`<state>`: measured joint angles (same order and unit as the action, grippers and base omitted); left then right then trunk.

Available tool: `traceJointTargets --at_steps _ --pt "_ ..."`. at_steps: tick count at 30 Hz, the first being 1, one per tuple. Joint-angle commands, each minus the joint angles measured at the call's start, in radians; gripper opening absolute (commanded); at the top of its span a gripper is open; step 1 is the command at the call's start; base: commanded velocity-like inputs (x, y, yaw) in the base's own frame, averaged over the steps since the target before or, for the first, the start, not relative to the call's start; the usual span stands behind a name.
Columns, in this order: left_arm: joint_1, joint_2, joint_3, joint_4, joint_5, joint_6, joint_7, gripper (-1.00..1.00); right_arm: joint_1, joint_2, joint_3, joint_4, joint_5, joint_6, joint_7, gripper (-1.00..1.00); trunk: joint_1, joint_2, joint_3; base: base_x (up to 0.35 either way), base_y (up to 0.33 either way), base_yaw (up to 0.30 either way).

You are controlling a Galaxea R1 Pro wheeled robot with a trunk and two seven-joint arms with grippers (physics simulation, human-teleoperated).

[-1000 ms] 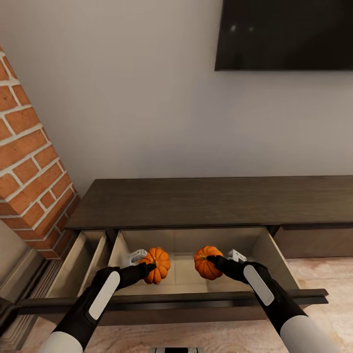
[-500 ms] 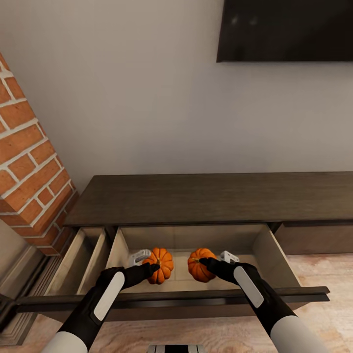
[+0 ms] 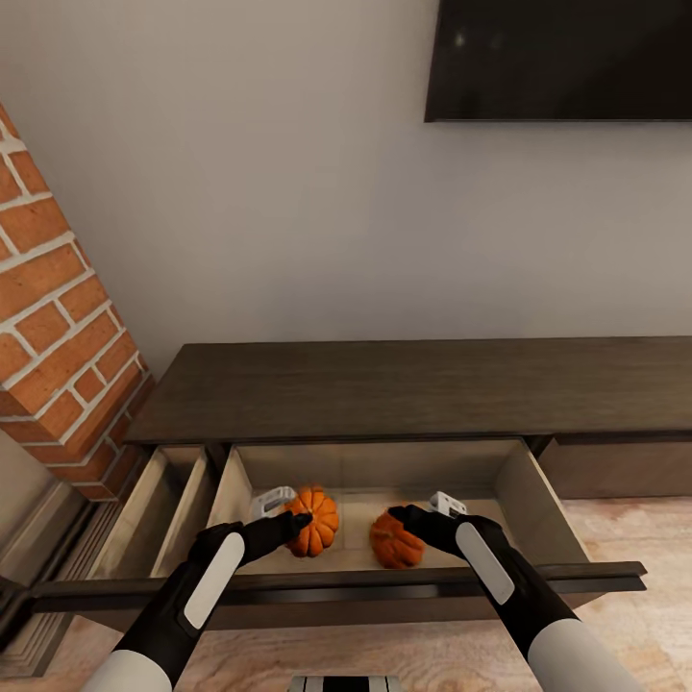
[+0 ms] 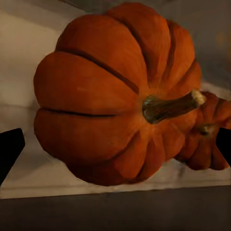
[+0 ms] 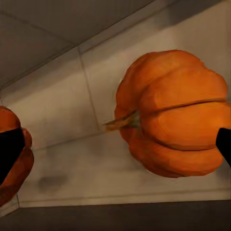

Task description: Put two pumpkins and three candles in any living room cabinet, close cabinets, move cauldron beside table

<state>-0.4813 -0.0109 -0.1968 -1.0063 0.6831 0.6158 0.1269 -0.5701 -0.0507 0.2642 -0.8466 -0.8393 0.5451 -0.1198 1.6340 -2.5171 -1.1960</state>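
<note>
Two grippers are reaching over the front edge of the cabinet's [image 3: 404, 389] open drawer [image 3: 538, 500]. Our left gripper [image 3: 293, 524] is open around the left pumpkin [image 3: 315, 519], its fingers [image 4: 9, 149] spread clear of it. Our right gripper [image 3: 411, 519] is hanging with its fingers [image 5: 9, 147] spread apart, while the right pumpkin [image 3: 396, 543] is lying tilted on the pale floor near the drawer's front edge. Beyond, a dark television [image 3: 562, 58] is hanging on the wall, beside a brick column [image 3: 53, 327].
</note>
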Motion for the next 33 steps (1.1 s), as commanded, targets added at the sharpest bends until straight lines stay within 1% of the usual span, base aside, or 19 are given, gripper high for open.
traceJointTargets --at_steps 1,5,13,15,20,22,24,27,28,33 --pt "0.0 0.0 -0.001 -0.001 0.01 0.003 0.01 1.0 -0.001 -0.001 0.004 -0.002 -0.011 0.001 -0.009 1.0 0.0 0.0 -0.001 0.0 0.0 0.0" --pt "0.0 0.0 -0.001 -0.003 0.012 0.003 0.01 1.0 -0.001 0.0 0.004 -0.002 -0.011 0.0 -0.009 1.0 0.0 0.0 -0.001 0.0 0.0 0.0" --pt "0.0 0.0 0.001 -0.004 0.014 0.008 0.006 1.0 -0.001 0.0 0.005 -0.001 -0.011 -0.002 -0.003 1.0 -0.004 0.002 0.03 0.0 0.0 0.0" --pt "0.0 0.003 0.004 -0.009 0.021 0.013 0.004 1.0 -0.001 0.0 0.005 -0.001 -0.011 -0.002 0.0 1.0 -0.005 0.002 0.038 0.0 0.0 0.0" --pt "0.0 0.011 0.012 -0.015 0.034 0.02 -0.002 1.0 -0.001 -0.002 0.005 0.002 -0.012 -0.031 0.003 1.0 -0.007 0.003 0.057 0.0 0.0 0.0" --pt "-0.001 0.012 0.014 -0.016 0.042 0.025 -0.002 1.0 -0.001 -0.003 0.004 0.003 -0.018 -0.035 0.006 1.0 -0.008 0.004 0.065 0.0 0.0 0.0" --pt "-0.001 0.011 0.015 -0.025 0.044 0.041 -0.001 1.0 -0.001 -0.004 0.001 0.003 -0.024 -0.037 0.029 1.0 -0.009 0.004 0.073 0.0 0.0 0.0" --pt "-0.001 0.01 0.016 -0.053 0.045 0.082 0.0 1.0 -0.001 -0.005 -0.002 0.003 -0.026 -0.039 0.095 1.0 -0.01 0.005 0.084 0.0 0.0 0.0" --pt "-0.001 0.01 0.016 -0.059 0.045 0.088 0.001 1.0 -0.001 -0.005 -0.003 0.003 -0.026 -0.038 0.107 1.0 -0.011 0.005 0.088 0.0 0.0 0.0" --pt "-0.002 0.01 0.016 -0.069 0.047 0.099 0.0 1.0 -0.001 -0.005 -0.005 0.004 -0.032 -0.036 0.132 1.0 -0.013 0.006 0.107 0.0 0.0 0.0"
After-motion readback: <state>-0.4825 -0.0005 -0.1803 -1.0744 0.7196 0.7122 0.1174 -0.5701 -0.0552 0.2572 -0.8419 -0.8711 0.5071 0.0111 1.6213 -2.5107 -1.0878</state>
